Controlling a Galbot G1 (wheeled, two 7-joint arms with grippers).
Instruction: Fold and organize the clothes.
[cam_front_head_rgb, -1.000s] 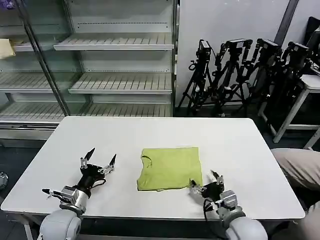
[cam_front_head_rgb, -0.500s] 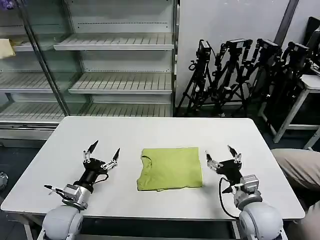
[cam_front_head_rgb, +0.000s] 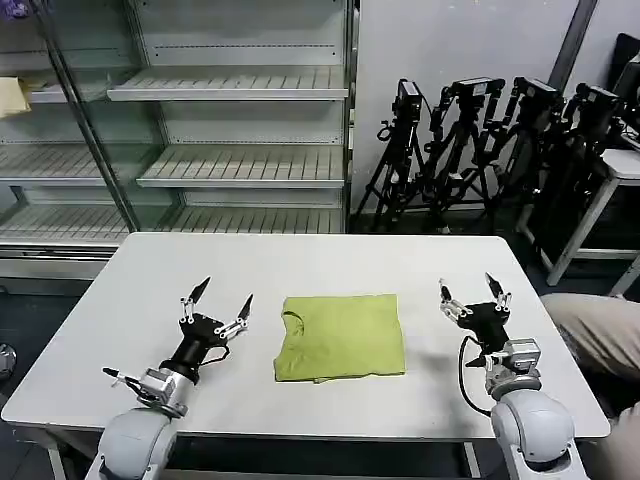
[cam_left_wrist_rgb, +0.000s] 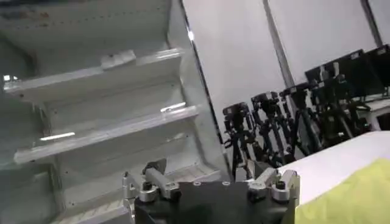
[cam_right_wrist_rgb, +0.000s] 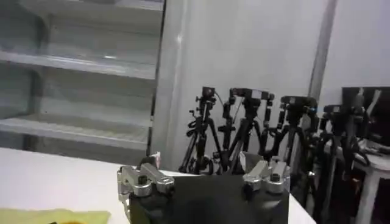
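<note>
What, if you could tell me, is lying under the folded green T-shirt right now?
The T-shirt lies flat on the white table, folded into a rough square. Only tabletop shows around its edges; anything beneath it, or between its layers, is covered by the cloth.

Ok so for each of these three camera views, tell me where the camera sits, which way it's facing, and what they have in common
Head view: on the robot's head, looking forward and down at the white table with the folded lime-green T-shirt; the left gripper and right gripper flank it, both open.
Left wrist view: on the left arm, facing across the table toward the shelves; its gripper base shows along the frame's edge.
Right wrist view: on the right arm, facing the tripods; its gripper base shows likewise.
Shared: all three show the T-shirt, table, shelves and tripods.
</note>
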